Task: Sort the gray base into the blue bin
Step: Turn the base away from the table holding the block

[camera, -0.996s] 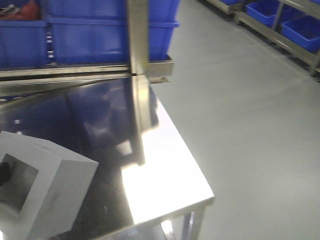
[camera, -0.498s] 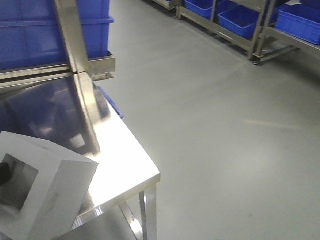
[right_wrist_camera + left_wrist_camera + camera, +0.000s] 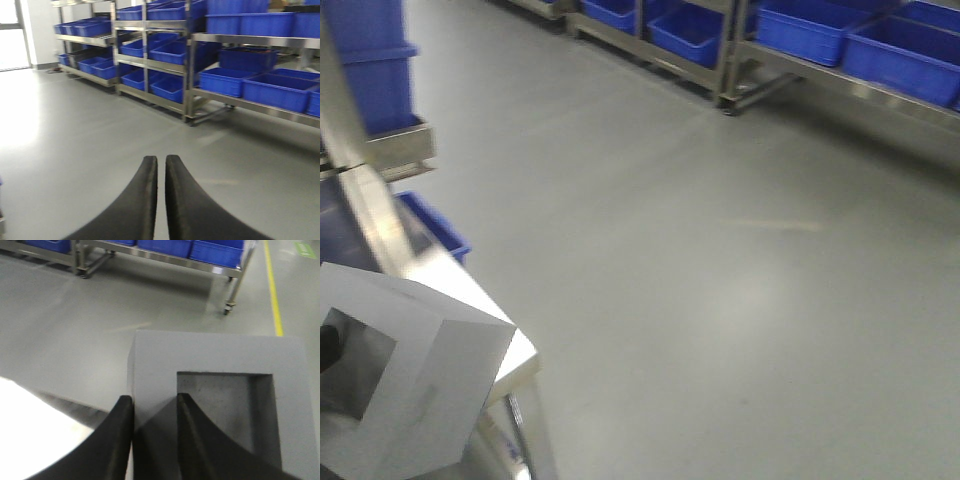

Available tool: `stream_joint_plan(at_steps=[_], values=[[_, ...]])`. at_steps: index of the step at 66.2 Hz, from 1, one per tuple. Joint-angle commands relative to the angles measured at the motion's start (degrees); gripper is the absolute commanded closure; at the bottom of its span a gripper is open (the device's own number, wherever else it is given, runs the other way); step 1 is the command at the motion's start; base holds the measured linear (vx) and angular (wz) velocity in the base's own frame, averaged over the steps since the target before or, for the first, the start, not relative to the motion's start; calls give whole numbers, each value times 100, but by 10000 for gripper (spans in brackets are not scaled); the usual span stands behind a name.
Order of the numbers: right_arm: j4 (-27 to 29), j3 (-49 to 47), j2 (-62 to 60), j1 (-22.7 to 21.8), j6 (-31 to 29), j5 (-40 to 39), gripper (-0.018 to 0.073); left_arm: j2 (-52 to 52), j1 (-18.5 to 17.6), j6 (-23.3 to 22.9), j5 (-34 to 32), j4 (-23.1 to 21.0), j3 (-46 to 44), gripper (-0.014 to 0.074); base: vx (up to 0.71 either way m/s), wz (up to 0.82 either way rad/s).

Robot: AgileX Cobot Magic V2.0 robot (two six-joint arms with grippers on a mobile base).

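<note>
Front view: gray base [image 3: 410, 380] sits lower left, over the bench [image 3: 440, 272] corner. Left wrist view: left gripper [image 3: 152, 402] is clamped on its wall, one finger inside the recess. Right wrist view: right gripper [image 3: 160, 161] is pinched together, empty, above bare floor [image 3: 75, 140].

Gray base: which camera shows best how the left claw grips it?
Left wrist view: the gray base is close up, with the left claw pinching one wall, one finger outside, one in the recess. The front view shows it lower left, cropped, the grip mostly hidden. The right wrist view shows none of it.
</note>
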Motion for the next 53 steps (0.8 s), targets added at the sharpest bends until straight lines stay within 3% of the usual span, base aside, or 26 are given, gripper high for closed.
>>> stream_joint_plan(at_steps=[1,53], values=[[-37,-22,-51,-21,-38,-453,564,14,-43,-27,-563,-183,-163,602,3,-58],[-37,-22,-51,-21,-38,-453,564,14,-43,-27,-563,-183,-163,602,6,-60]])
